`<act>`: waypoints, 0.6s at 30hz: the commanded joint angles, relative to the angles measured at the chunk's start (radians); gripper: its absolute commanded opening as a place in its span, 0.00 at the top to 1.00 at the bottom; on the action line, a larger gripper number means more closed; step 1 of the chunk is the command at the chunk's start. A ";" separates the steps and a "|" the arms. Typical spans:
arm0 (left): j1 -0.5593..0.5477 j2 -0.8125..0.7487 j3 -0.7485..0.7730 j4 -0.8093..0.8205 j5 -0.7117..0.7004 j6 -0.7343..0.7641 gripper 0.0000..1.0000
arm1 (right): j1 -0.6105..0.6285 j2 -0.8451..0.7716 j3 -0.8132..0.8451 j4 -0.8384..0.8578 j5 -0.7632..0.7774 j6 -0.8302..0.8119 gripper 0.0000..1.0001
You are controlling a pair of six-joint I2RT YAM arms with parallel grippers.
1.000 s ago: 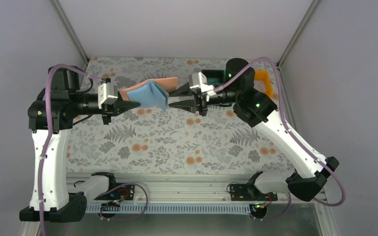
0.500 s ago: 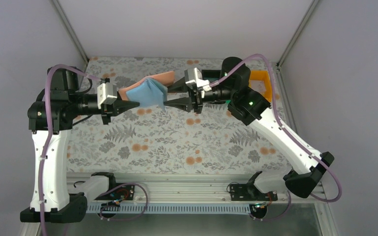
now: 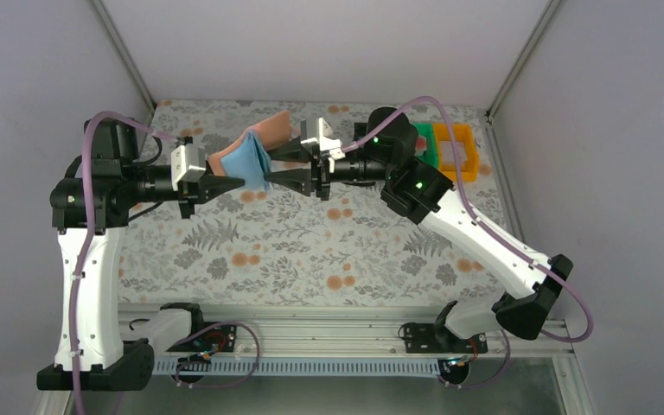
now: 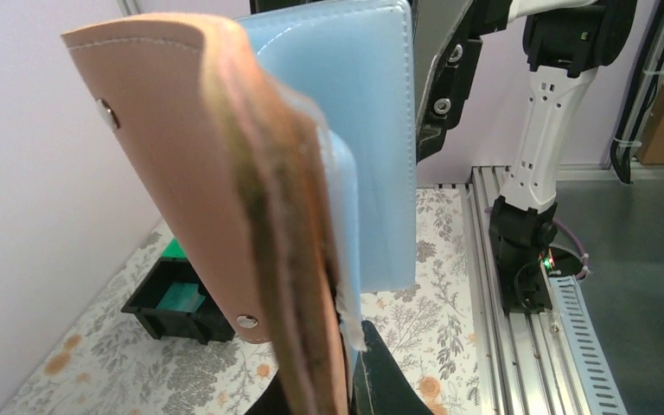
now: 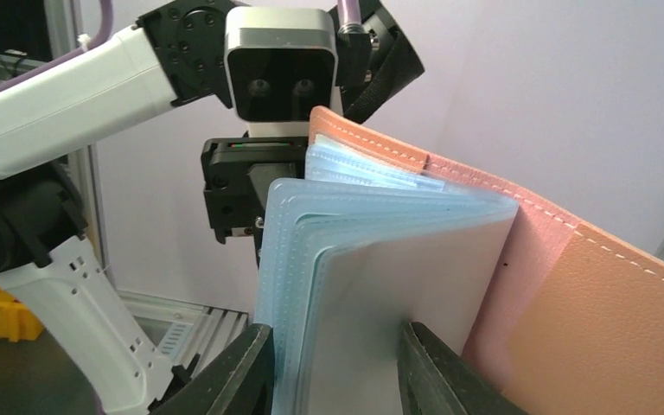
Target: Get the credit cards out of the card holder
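Left gripper (image 3: 235,182): clamped shut on one end of the holder (image 3: 244,157), carrying it in the air over the far half of the table (image 3: 311,251). I take this arm to be acting as the vise, so the other is free to work.
Holder: hangs between the two arms, left of centre, clear of the table. It is opened like a book, with the salmon cover to the far side and the blue leaves fanned toward the near side.
Way it points: the long axis runs left to right, slanting a little toward the far right. The free end and the leaf edges face the right arm, probably so the pockets can be reached.
Cards: none clearly out. A pale sheet (image 5: 372,303) among the leaves may be one, but I cannot be sure.
Right gripper (image 3: 268,167): jaws parted, one either side of the loose blue leaves, which are fanned and not pinched flat.
Bins: green bin (image 3: 422,138) and orange bin (image 3: 455,149) sit at the far right, behind the right arm.
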 commanded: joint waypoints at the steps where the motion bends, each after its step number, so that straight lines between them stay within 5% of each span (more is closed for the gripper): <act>1: 0.002 -0.015 -0.010 0.017 0.060 0.011 0.98 | 0.029 0.002 -0.009 0.055 0.149 0.032 0.63; 8: 0.005 -0.017 -0.007 0.016 0.061 0.012 0.98 | 0.042 0.022 0.001 0.037 0.352 0.070 0.70; 15: 0.006 -0.014 -0.022 0.031 0.048 0.007 0.98 | 0.042 0.008 -0.006 0.009 0.289 0.056 0.89; 18: 0.008 -0.014 -0.053 0.156 -0.031 -0.139 0.96 | 0.046 0.007 -0.003 0.006 0.278 0.074 0.96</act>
